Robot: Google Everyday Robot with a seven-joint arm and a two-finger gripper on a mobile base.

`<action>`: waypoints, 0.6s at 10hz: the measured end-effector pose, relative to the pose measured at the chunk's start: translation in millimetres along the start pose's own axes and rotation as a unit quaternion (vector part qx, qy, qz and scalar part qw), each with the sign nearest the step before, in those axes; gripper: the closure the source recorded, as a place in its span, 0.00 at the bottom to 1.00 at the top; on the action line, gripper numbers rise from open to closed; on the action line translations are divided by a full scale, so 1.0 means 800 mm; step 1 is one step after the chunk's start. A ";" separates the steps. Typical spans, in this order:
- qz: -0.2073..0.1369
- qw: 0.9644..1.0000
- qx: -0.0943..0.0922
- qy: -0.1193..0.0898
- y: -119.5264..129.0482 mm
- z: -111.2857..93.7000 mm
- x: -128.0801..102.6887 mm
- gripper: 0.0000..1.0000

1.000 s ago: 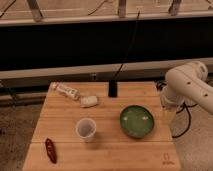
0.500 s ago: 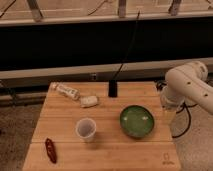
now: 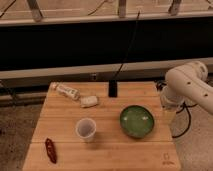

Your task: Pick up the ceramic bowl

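The ceramic bowl (image 3: 136, 121) is round, shallow and glossy green with a darker rim. It sits upright on the right half of the wooden table (image 3: 65, 115). My white arm (image 3: 186, 85) hangs over the table's right edge. My gripper (image 3: 168, 114) points down just to the right of the bowl, well above the level of its rim and apart from it. It holds nothing that I can see.
A translucent whitish cup (image 3: 86, 129) stands left of the bowl. A red chili (image 3: 50, 150) lies at the front left. A white bottle (image 3: 67, 91) and a small white object (image 3: 89, 101) lie at the back left. A black device (image 3: 113, 89) with a cable sits at the back edge.
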 end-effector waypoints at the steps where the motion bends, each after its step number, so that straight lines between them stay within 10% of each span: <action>1: 0.000 1.000 0.000 0.000 0.000 0.000 0.000 0.20; 6: -0.061 0.998 0.004 0.010 0.012 0.039 -0.017 0.20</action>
